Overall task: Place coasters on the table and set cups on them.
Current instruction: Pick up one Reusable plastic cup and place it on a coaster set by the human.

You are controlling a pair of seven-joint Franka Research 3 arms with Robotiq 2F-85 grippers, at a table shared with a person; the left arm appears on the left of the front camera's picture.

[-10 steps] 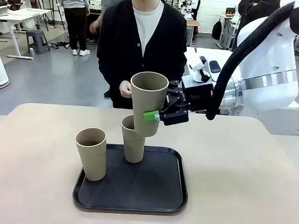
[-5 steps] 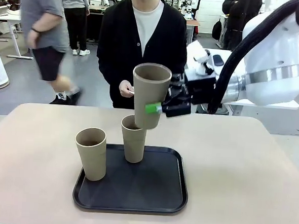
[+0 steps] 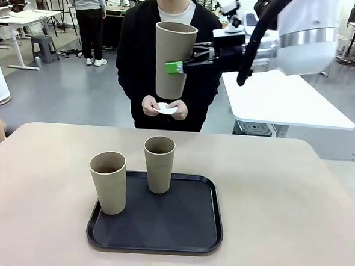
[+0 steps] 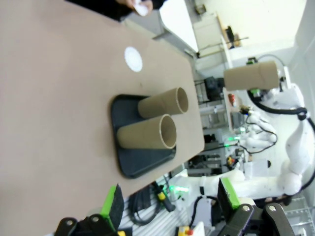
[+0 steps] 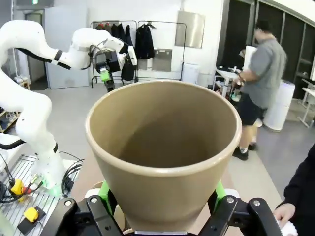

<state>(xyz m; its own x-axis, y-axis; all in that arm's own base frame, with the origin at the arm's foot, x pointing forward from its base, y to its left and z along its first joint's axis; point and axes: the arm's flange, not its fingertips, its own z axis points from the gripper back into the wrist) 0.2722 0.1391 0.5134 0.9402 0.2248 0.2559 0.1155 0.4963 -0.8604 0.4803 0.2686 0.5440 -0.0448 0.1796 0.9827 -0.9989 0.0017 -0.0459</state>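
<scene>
A black rounded tray (image 3: 184,227) lies near, at the middle. At the far side stands a person in a black cardigan (image 3: 140,52) over a white top. A white table (image 3: 288,100) sits far right. Far left are a grey stool (image 3: 45,45) and another person in grey (image 3: 88,1). A rack of dark coats (image 5: 133,39) stands by a wall.

A grey floor (image 3: 65,96) stretched across the room. A white table (image 3: 288,100) stood at the right, a smaller white desk (image 3: 18,19) with a grey stool (image 3: 44,45) far left. Dark coats (image 5: 145,40) hung on a rack (image 5: 157,21) against a white wall (image 5: 147,7).
</scene>
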